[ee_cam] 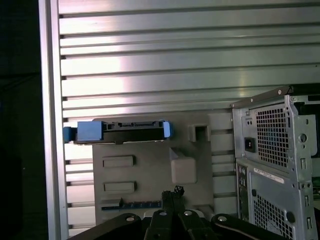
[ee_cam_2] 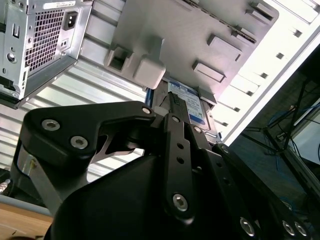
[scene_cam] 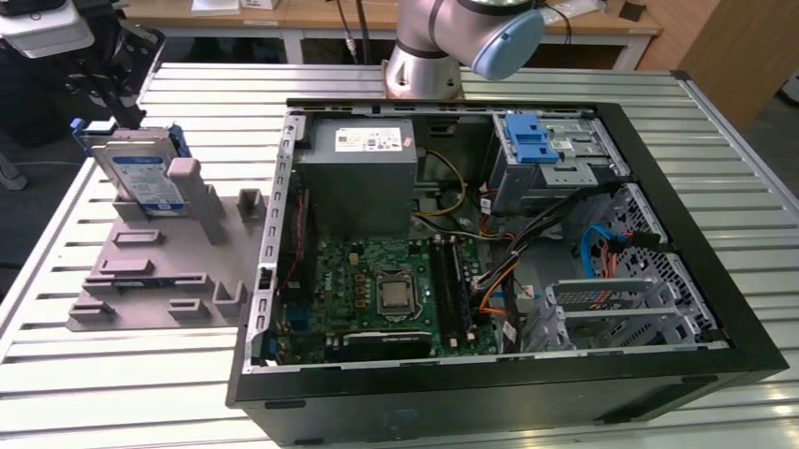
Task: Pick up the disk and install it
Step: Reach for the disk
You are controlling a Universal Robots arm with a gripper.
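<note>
At the exterior view's left, the gripper (scene_cam: 125,114) hangs just above the disk (scene_cam: 135,178). It is closed and holding nothing. The disk stands on edge in the grey holder (scene_cam: 163,281), beside the computer case (scene_cam: 500,404). Probable risk: an off-centre grip jams it against the posts. The disk is silver with a white-and-blue label and a blue frame.
</note>
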